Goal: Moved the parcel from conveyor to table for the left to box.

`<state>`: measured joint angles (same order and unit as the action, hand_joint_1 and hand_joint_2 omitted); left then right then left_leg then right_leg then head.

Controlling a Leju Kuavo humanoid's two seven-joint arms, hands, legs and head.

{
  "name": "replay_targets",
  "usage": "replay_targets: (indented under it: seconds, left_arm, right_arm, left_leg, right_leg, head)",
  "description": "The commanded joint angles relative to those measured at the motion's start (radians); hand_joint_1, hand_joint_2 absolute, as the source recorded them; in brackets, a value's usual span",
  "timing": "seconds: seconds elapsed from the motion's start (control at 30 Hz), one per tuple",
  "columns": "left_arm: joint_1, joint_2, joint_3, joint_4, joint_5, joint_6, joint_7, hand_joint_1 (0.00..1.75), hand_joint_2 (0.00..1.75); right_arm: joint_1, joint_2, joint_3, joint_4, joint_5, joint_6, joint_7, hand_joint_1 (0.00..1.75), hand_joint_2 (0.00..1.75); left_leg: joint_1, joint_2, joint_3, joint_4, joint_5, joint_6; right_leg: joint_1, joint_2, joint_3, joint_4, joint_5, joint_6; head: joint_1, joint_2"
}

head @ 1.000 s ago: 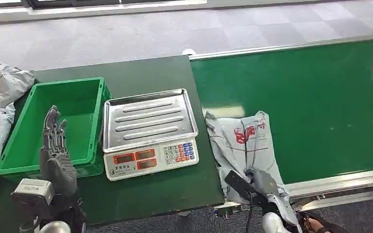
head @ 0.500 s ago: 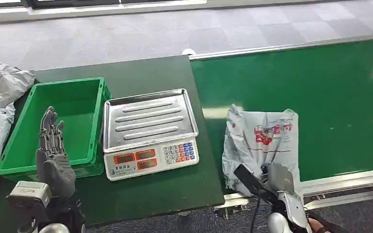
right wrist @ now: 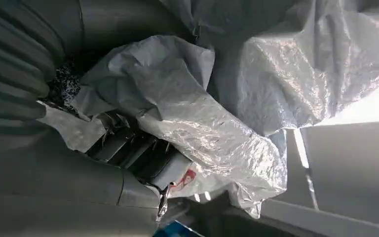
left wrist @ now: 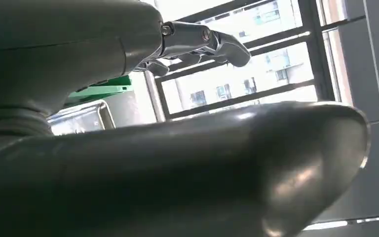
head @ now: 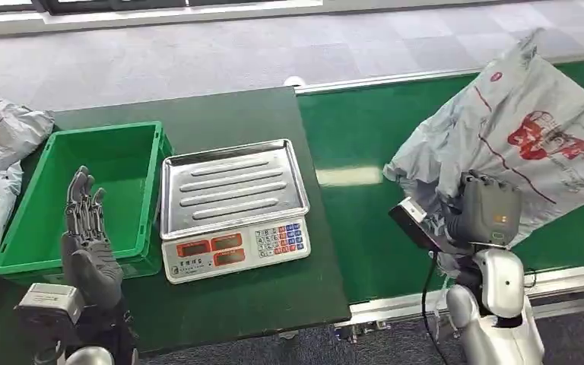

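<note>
Parcel (head: 525,122): crinkly glossy grey plastic film. Scale (head: 232,205) pan: ribbed shiny metal. Bin (head: 84,198): smooth green plastic.

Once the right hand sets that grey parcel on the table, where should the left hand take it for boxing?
Judging from how the parcel hangs from the right hand, it is a soft, floppy bag. The left hand should probably come from above and bunch a loose fold near one edge, not the flat middle, since the film crumples easily.
</note>
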<state>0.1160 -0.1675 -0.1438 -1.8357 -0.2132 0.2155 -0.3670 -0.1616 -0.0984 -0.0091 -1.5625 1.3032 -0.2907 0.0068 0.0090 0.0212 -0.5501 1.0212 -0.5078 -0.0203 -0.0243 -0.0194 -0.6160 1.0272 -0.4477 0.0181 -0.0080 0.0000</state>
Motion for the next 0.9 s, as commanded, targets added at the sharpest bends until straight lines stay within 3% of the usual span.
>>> replay_targets:
  seconds: [0.03, 0.2, 0.27, 0.33, 0.43, 0.57, 0.73, 0.8, 0.9]
  left_arm:
    - [-0.046, 0.029, -0.037, 0.11, 0.027, -0.002, -0.021, 0.0, 0.0]
    - [-0.084, 0.035, -0.058, 0.141, 0.03, -0.002, -0.023, 0.0, 0.0]
    - [-0.108, 0.041, -0.073, 0.16, 0.041, -0.005, -0.017, 0.0, 0.0]
    - [-0.14, 0.046, -0.092, 0.192, 0.049, -0.004, -0.016, 0.0, 0.0]
    - [-0.191, 0.044, -0.114, 0.234, 0.059, -0.003, -0.015, 0.0, 0.0]
    - [-0.224, 0.038, -0.125, 0.254, 0.07, 0.002, -0.008, 0.0, 0.0]
    - [-0.223, 0.039, -0.126, 0.248, 0.072, 0.003, -0.005, 0.0, 0.0]
    - [-0.224, 0.039, -0.131, 0.25, 0.076, 0.004, -0.001, 0.0, 0.0]
    - [-0.225, 0.037, -0.133, 0.251, 0.075, 0.006, -0.001, 0.0, 0.0]
  right_arm:
    - [-0.23, 0.005, 0.277, 0.131, 0.037, -0.042, -0.055, 1.75, 1.75]
    - [-0.314, 0.036, 0.337, 0.227, -0.004, -0.076, -0.091, 1.75, 1.75]
    - [-0.361, 0.046, 0.381, 0.285, -0.092, -0.109, -0.155, 1.75, 1.75]
    - [-0.419, 0.096, 0.409, 0.371, -0.341, -0.026, -0.261, 1.75, 1.75]
    - [-0.506, 0.173, 0.457, 0.457, -0.484, 0.059, -0.331, 1.75, 1.75]
    - [-0.551, 0.233, 0.512, 0.504, -0.592, 0.2, -0.369, 1.75, 1.75]
    - [-0.549, 0.243, 0.512, 0.533, -0.652, 0.241, -0.397, 1.75, 1.75]
    - [-0.546, 0.261, 0.476, 0.57, -0.803, 0.356, -0.462, 1.75, 1.75]
    - [-0.548, 0.262, 0.479, 0.581, -0.807, 0.357, -0.464, 1.75, 1.75]
  left_leg:
    - [0.0, 0.005, 0.002, -0.001, 0.0, 0.0]
    - [0.001, 0.003, 0.002, -0.002, 0.002, 0.0]
    - [0.001, 0.001, 0.003, -0.003, 0.003, 0.001]
    - [0.001, 0.003, 0.003, -0.003, 0.003, 0.0]
    - [0.001, 0.004, 0.003, -0.003, 0.004, 0.0]
    - [0.001, 0.003, 0.001, -0.001, 0.004, -0.002]
    - [0.002, -0.001, 0.002, -0.001, 0.005, -0.002]
    - [0.001, -0.001, 0.001, -0.001, 0.005, -0.001]
    - [0.002, -0.002, 0.001, -0.002, 0.006, -0.001]
  right_leg:
    - [0.0, 0.008, -0.001, 0.0, 0.002, -0.002]
    - [0.001, 0.006, 0.001, -0.003, 0.003, -0.002]
    - [0.001, 0.004, 0.002, -0.004, 0.004, -0.002]
    - [0.001, 0.006, 0.001, -0.003, 0.004, -0.002]
    - [0.001, 0.008, 0.001, -0.003, 0.006, -0.003]
    - [0.001, 0.006, -0.002, 0.0, 0.005, -0.004]
    - [0.002, 0.002, 0.0, -0.001, 0.004, -0.003]
    - [0.002, 0.002, 0.0, -0.001, 0.004, -0.003]
    - [0.002, 0.002, 0.0, -0.002, 0.005, -0.003]
  head:
    - [0.0, 0.0]
    - [0.0, 0.0]
    - [0.0, 0.0]
    - [0.0, 0.0]
    - [0.0, 0.0]
    - [0.0, 0.0]
    - [0.0, 0.0]
    - [0.0, 0.0]
    - [0.0, 0.0]
